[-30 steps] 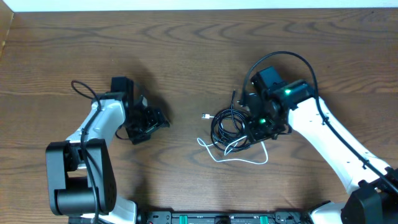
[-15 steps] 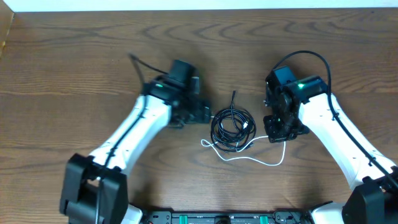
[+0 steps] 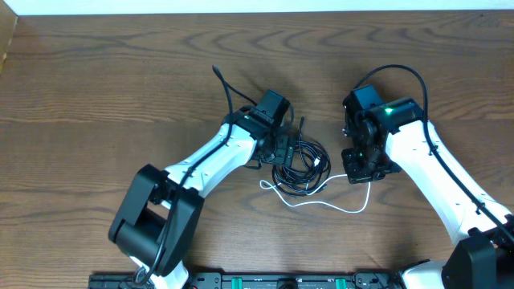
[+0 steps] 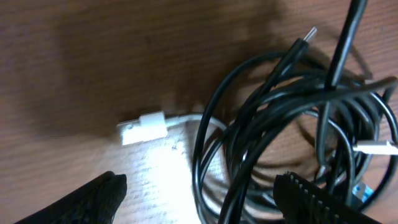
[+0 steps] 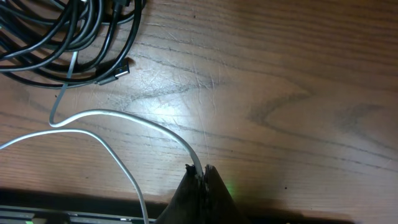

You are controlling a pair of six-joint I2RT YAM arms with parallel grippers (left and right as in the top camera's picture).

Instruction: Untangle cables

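Cables lie mid-counter (image 3: 96, 80): a black coil (image 3: 299, 164) with a white cable (image 5: 106, 112) threaded through it and trailing toward the lower right of the overhead view. My right gripper (image 5: 200, 175) is pinched tight on that white cable's loose run. My left gripper (image 4: 202, 186) hangs over the coil's left edge, jaws spread wide, nothing held. If I pull right before the left pins the coil, I judge the whole bundle drags along or the snarl tightens. My left arm reaches in diagonally from lower left. My right arm bends in from lower right, wrist pointed down.
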